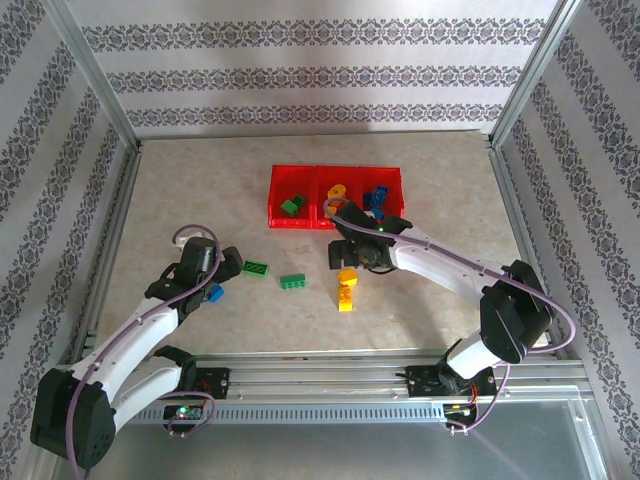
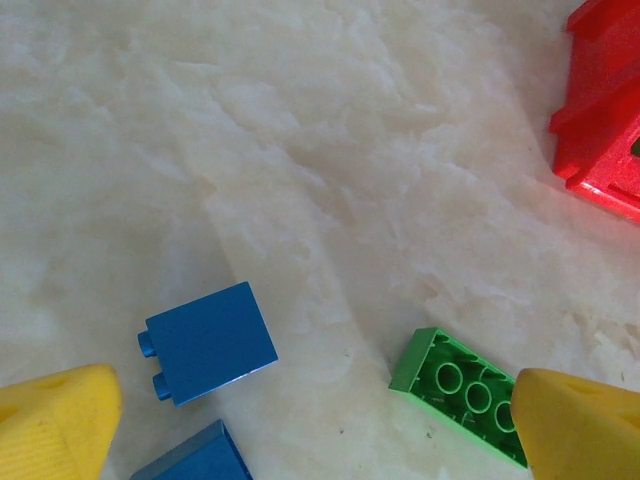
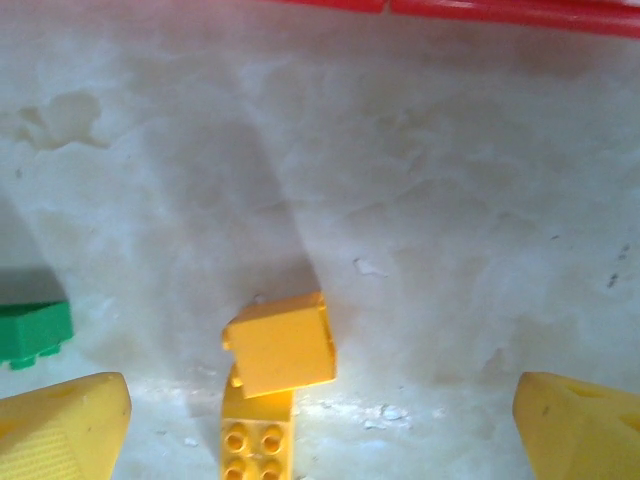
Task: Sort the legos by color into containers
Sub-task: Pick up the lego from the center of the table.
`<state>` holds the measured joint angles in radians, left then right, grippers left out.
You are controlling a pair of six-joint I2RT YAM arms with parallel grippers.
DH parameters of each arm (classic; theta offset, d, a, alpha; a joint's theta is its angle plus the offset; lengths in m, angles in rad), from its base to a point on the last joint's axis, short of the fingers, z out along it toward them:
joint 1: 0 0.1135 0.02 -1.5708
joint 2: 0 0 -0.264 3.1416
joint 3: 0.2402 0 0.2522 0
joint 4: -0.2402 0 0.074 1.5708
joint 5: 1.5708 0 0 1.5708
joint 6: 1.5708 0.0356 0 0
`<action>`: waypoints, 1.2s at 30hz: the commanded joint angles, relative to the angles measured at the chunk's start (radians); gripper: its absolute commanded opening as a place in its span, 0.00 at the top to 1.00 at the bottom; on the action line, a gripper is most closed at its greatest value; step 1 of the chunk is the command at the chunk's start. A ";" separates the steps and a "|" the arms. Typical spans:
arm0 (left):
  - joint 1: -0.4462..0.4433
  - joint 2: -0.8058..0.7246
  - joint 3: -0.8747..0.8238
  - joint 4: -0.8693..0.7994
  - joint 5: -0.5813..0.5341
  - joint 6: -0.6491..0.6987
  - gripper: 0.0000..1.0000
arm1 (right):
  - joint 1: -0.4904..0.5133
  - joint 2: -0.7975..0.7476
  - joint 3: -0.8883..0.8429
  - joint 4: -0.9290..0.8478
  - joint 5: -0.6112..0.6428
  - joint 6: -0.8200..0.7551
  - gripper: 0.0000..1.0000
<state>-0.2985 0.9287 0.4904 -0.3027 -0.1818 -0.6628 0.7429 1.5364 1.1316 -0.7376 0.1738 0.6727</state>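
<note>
Hovering above a yellow block [image 3: 280,345] and a studded yellow brick [image 3: 255,440], the right jaws stand spread wide with nothing between them. The block sits at twelve o'clock of the studded brick and overlaps its edge, though whether it rests on it or only leans against it I cannot tell. The left jaws are equally wide and empty over a blue brick [image 2: 208,342], with a second blue brick [image 2: 195,455] at six o'clock of it and a green brick [image 2: 460,385] at three o'clock. These legos look light, rigid and smooth-sided, so they should neither crush nor flex, but they could skid on the pale worktop [image 1: 440,300] or pop out of a skewed pinch. The surest hold is probably across two plain opposite side faces, low on the body and away from the studs. The tilted block looks best taken first, since nudging it may shift its neighbour. The red tray [image 1: 300,223] lies at twelve o'clock of the yellow pair, its middle compartment already holding yellow pieces [image 1: 336,190], with green at nine o'clock of them and blue at three. Its near wall must be cleared on the way in. Another green brick [image 3: 35,333] at nine o'clock of the block sits well apart and seems no hindrance.
</note>
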 commanded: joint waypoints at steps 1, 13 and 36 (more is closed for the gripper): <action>0.019 0.003 0.020 0.030 0.011 -0.006 0.00 | 0.019 0.033 -0.013 0.003 -0.036 0.033 0.02; 0.019 -0.002 0.009 0.028 0.015 -0.016 0.00 | 0.006 0.208 0.046 -0.013 -0.122 -0.031 0.19; 0.019 0.004 0.004 0.029 0.010 -0.018 0.00 | -0.033 0.330 0.073 0.004 -0.178 -0.064 0.37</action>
<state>-0.2985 0.9318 0.4904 -0.2993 -0.1646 -0.6640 0.7216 1.8511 1.1828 -0.7273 0.0078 0.6212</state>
